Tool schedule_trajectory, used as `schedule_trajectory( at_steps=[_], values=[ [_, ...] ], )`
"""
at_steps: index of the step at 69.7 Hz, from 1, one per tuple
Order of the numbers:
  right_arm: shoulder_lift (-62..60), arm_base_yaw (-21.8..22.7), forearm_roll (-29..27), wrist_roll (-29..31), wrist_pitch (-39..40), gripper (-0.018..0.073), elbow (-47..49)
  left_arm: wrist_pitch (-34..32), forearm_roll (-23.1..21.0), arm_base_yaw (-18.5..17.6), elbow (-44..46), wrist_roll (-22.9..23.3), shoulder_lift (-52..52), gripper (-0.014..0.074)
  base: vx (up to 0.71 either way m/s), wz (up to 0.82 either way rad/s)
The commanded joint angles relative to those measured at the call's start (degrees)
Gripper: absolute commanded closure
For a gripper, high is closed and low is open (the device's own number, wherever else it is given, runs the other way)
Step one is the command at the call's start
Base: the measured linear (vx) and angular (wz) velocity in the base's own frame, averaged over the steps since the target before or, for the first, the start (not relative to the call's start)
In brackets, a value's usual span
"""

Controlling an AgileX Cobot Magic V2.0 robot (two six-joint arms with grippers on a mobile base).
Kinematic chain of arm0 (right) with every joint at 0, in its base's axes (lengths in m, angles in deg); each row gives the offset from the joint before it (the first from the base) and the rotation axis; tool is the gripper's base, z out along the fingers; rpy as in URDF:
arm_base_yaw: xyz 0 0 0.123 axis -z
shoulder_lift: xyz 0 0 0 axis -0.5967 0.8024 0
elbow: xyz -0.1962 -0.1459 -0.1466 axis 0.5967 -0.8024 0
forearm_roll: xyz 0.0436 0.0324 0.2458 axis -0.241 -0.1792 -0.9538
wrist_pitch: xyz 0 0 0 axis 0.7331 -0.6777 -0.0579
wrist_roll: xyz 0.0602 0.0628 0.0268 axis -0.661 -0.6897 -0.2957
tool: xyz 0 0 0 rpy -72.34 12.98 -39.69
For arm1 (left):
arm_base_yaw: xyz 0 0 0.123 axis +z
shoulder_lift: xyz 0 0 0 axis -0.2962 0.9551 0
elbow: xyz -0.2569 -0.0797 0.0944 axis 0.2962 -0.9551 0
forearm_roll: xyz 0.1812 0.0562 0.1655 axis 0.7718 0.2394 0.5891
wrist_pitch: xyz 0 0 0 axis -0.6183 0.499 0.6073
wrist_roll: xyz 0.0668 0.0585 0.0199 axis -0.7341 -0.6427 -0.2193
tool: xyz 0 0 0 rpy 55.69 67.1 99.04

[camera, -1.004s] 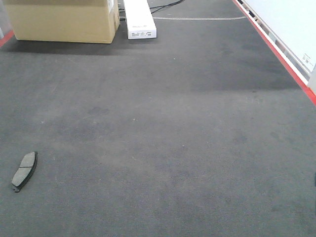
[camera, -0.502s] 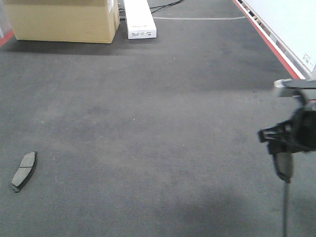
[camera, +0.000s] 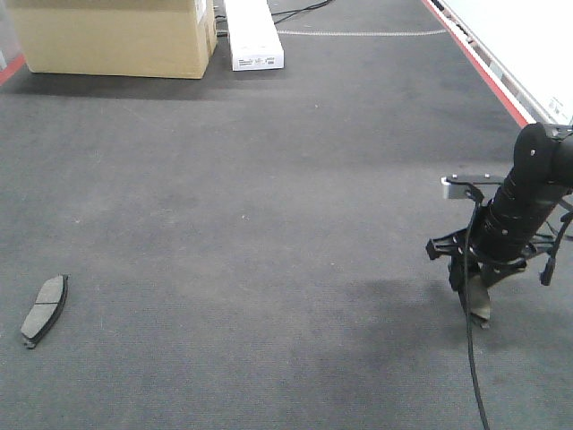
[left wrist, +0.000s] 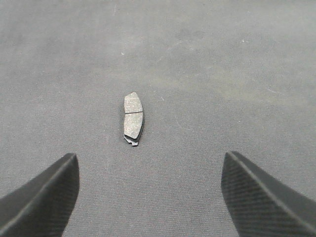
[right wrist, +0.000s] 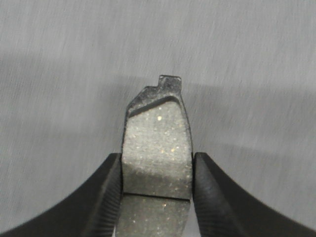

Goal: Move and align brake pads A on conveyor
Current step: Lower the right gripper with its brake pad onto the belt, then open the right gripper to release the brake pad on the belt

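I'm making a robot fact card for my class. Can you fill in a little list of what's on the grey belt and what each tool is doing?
Surface: conveyor, dark grey with red edge stripes
Right side: right tool shut on held brake pad, which is flat with its broad face up, low over the belt; cannot tell if it touches
Left side: left tool open and empty, facing the lying brake pad and apart from it
Lying pad: flat on the belt, near the left edge in the front view
Far end: cardboard box, white box
Pads in view: two

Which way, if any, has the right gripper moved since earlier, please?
Yes: the right gripper came in leftward, away from the red stripe.
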Motion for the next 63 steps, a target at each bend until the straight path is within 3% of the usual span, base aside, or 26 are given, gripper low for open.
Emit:
schedule_trajectory(
  at_steps=[1, 63],
  values=[
    [-3.19, -0.02, 1.19, 0.32, 2.58, 0.0563, 1.9, -3.39, -0.49, -0.45, 1.37, 0.31, 0.42, 0.0051, 0.0, 0.0],
    [0.85, -0.02, 2.16, 0.61, 2.09, 0.0545, 1.72, -3.39, -0.49, -0.45, 1.37, 0.31, 0.42, 0.0051, 0.0, 0.0]
  ],
)
